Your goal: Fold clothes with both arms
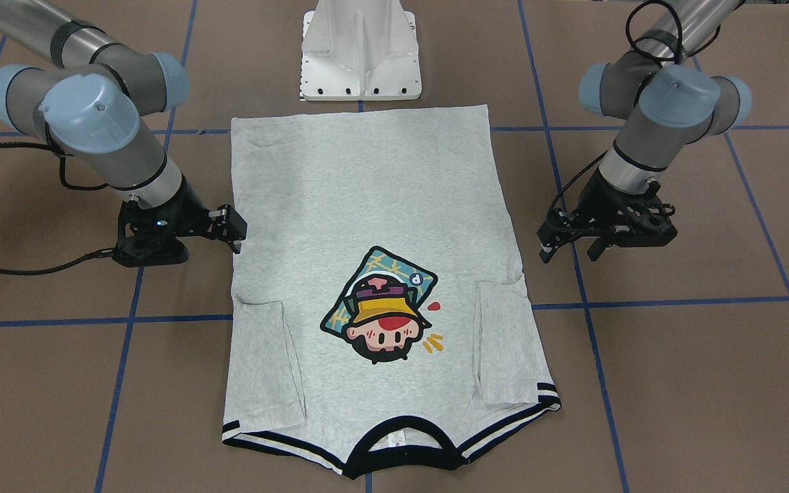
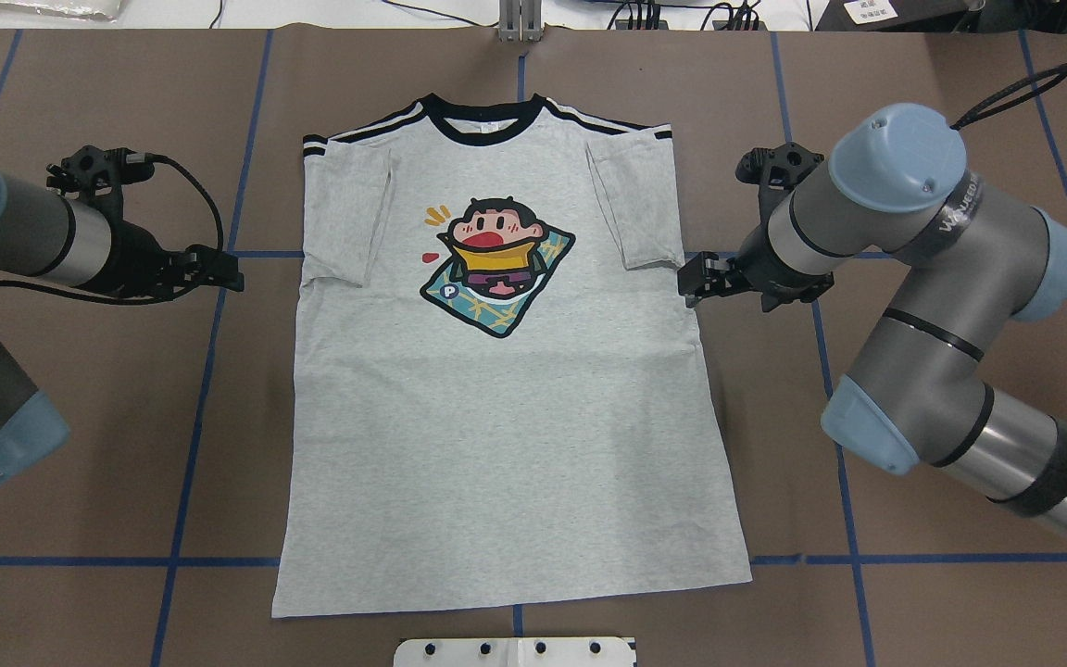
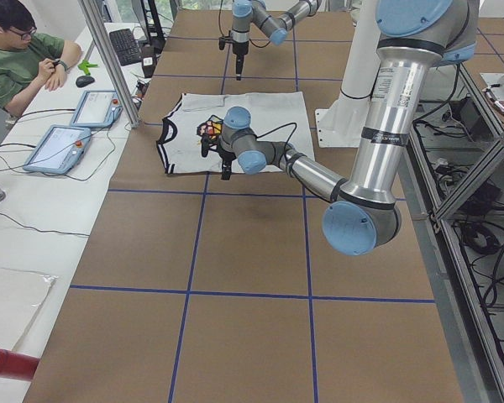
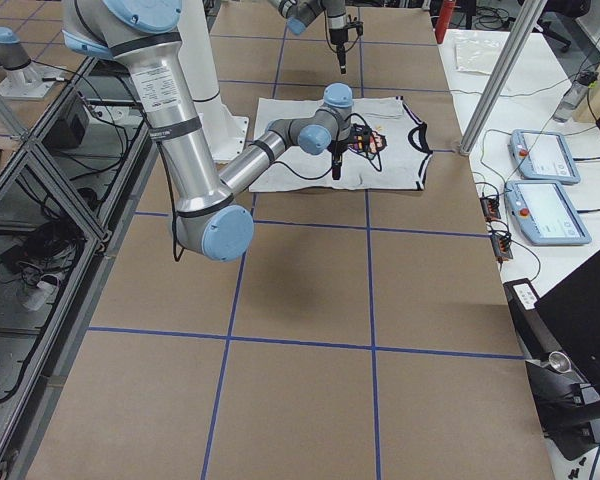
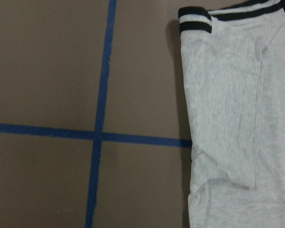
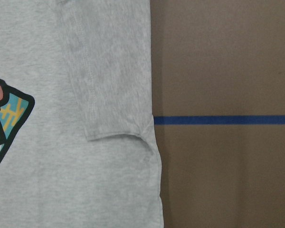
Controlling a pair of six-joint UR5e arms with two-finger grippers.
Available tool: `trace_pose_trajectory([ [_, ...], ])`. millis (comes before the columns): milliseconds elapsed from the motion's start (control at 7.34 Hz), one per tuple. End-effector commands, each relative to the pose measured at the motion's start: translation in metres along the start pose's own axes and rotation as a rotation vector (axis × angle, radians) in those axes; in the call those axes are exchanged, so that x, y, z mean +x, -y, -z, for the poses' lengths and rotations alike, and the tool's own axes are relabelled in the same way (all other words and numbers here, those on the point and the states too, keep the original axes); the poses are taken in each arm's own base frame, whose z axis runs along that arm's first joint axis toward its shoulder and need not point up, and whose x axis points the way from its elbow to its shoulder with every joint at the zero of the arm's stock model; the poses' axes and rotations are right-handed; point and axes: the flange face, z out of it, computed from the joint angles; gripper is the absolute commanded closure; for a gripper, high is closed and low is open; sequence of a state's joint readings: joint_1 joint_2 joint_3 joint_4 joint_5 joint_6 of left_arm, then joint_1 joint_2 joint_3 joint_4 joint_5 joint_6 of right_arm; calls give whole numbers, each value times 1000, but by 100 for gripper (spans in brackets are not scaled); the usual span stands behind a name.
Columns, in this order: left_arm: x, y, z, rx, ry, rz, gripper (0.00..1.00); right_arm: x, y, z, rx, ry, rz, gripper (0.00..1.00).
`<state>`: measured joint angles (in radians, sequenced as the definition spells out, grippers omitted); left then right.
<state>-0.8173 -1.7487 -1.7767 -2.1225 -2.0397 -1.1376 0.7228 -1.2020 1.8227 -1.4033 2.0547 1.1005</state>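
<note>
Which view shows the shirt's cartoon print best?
Overhead exterior: the print is whole, unblocked and right way up. Front-facing shows it whole but upside down. Side views show it tiny. Right wrist catches only its edge; left wrist misses it.

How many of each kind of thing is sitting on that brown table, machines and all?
T-shirt: 1
Robot arms: 2, the left arm and the right arm
Claws: 2, the left claw and the right claw
White pedestal base: 1
Total: 6
</note>
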Motion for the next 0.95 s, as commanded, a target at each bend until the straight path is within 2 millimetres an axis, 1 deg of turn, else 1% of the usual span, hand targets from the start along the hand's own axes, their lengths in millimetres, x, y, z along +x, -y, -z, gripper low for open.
trace_pose_trajectory([
  [0,4,-5,-1,-28,-14,-12,0,13,-44,-4,-31,-9,-27,0],
  [136,4,-5,2,-23,-23,-8,0,7,-69,-6,-34,-7,-27,0],
  [273,10,-8,12,-18,-34,-7,0,-5,-89,-12,-44,-6,-46,0],
  [409,-6,-20,19,-26,-22,7,0,-19,-113,-13,-47,3,-39,0],
  [545,3,-27,37,-25,-73,-14,0,-11,-137,-21,-69,-17,-25,0],
  [681,5,-31,38,-54,-88,2,0,-17,-157,-29,-66,-27,-29,0],
  [818,8,-32,37,-56,-89,53,0,-29,-184,-43,-46,-45,-55,0],
])
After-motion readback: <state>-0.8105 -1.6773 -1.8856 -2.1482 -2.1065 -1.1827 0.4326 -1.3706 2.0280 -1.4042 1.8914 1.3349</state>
